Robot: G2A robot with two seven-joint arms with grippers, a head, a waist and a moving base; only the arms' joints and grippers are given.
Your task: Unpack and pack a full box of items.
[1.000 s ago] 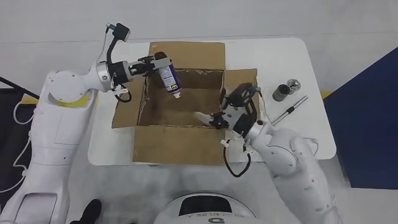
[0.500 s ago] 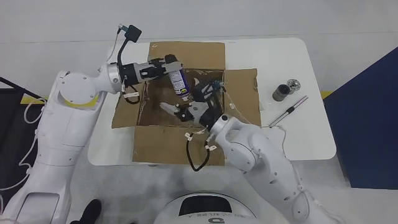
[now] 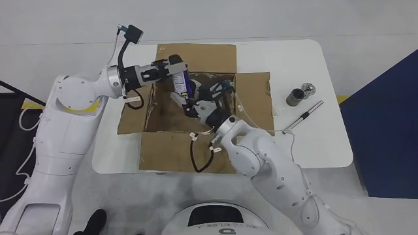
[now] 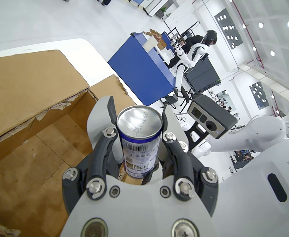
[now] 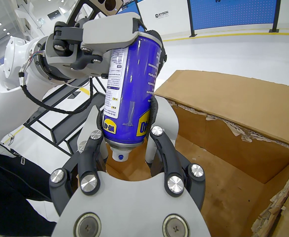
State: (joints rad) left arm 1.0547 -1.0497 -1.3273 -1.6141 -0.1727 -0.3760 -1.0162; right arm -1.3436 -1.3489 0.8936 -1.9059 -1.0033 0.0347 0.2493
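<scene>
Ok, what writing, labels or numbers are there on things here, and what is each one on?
Spray can, side: a large brand logo, yellow on blue, clear enough to read.
Spray can, side: white panel of small print, too small to read.
Spray can, base: stamped code lines, too small to read; a barcode label just below.
Cardboard box: no print seen.
</scene>
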